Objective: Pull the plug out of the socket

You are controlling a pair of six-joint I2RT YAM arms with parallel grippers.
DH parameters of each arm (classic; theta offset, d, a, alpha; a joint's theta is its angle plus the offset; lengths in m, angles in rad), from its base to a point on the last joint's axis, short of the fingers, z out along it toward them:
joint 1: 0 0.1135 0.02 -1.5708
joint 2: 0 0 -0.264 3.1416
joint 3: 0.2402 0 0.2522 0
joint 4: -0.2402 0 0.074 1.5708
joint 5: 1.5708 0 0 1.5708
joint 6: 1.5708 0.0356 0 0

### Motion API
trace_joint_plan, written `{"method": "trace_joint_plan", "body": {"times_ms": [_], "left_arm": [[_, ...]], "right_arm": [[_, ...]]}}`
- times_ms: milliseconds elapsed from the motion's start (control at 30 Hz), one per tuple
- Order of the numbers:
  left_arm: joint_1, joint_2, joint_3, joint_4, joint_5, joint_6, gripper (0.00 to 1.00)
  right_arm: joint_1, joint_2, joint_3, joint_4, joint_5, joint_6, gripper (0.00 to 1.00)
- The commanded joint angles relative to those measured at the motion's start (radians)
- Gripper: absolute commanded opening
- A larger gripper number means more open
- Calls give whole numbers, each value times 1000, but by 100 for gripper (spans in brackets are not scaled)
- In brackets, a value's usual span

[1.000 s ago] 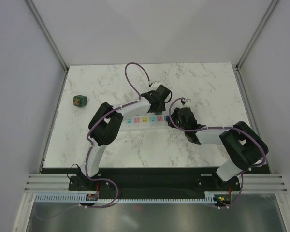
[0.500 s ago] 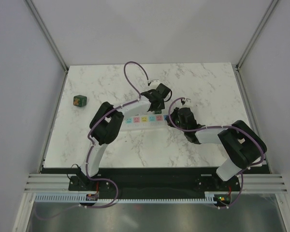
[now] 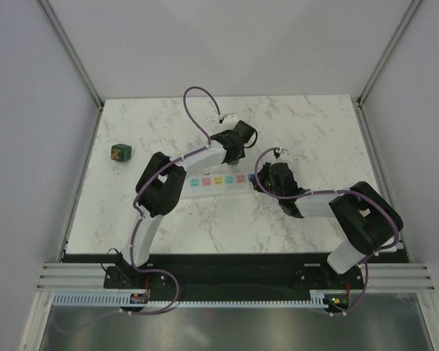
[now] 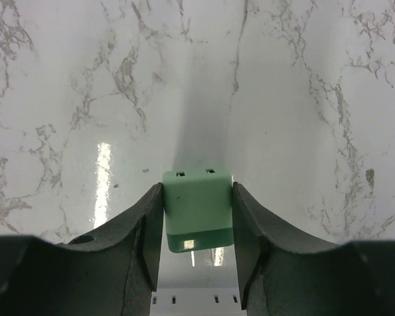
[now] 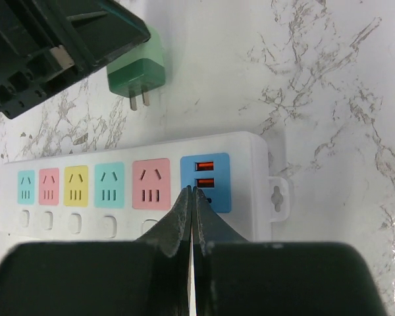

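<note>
Between the left gripper's (image 4: 197, 192) jaws, clamped on its sides, a small green cube-shaped plug (image 4: 197, 209) hangs with prongs bare, clear of the long white pastel-outlet power strip (image 5: 250, 157). The right gripper's (image 5: 192, 191) jaws, fully closed, touch its blue outlet (image 5: 217, 179).

White arms (image 3: 205, 155), black joints (image 3: 159, 191) — looping purple cables (image 3: 185, 101)

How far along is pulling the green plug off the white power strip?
Done: the green two-pin plug is out, its pins clear of the long white power strip. In hand: the left gripper grips it; the shut right gripper rests on the strip. Left: perhaps setting it down.
</note>
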Motion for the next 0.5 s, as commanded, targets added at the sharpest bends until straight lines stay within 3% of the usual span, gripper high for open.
{"method": "trace_joint_plan", "body": {"times_ms": [0, 200, 333, 467], "left_arm": [[66, -128, -53, 30, 11, 46, 2], [214, -397, -304, 10, 98, 69, 2], [355, -592, -482, -19, 69, 57, 2], [507, -742, -632, -100, 66, -41, 2]], "right_arm": [[8, 38, -20, -127, -9, -16, 0], [6, 42, -16, -123, -17, -18, 0], [8, 52, -14, -117, -23, -16, 0], [6, 56, -13, -113, -29, -18, 0]]}}
